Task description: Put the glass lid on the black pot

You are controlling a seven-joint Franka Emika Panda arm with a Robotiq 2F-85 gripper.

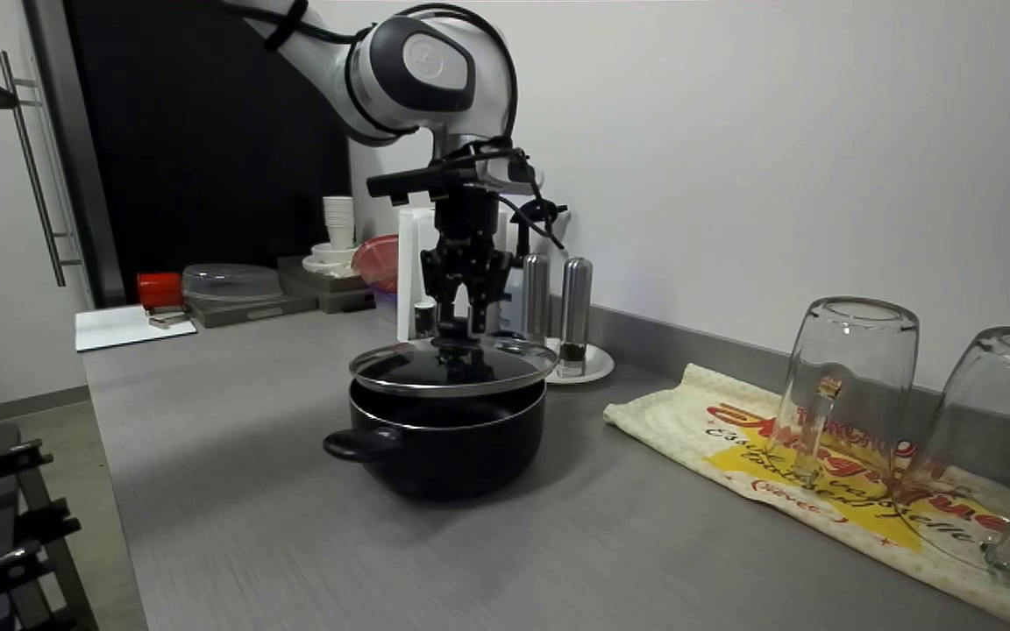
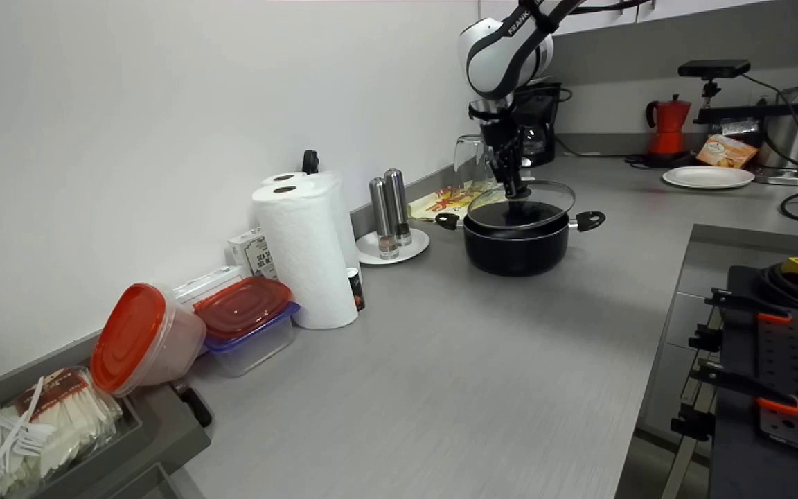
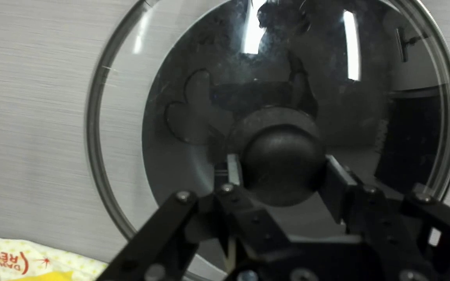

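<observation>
The glass lid (image 1: 505,368) has a metal rim and a black knob. My gripper (image 1: 459,326) is shut on this knob; in the wrist view the two fingers (image 3: 284,168) press on both sides of it. The lid (image 2: 553,201) is tilted and held just above the black pot (image 1: 452,460), with a dark gap between lid rim and pot rim in an exterior view. The pot (image 2: 517,251) stands upright on the counter with two side handles. In the wrist view the lid (image 3: 186,78) covers the pot, and the lid sits off-centre over it, overhanging on the picture's left side.
Two upturned glass mugs (image 1: 851,394) stand on a printed cloth (image 1: 733,438). Two metal grinders (image 2: 388,215) stand on a white plate (image 2: 413,249) near the wall. Paper towel rolls (image 2: 309,256) and plastic containers (image 2: 246,333) stand along the wall. A table edge borders the counter.
</observation>
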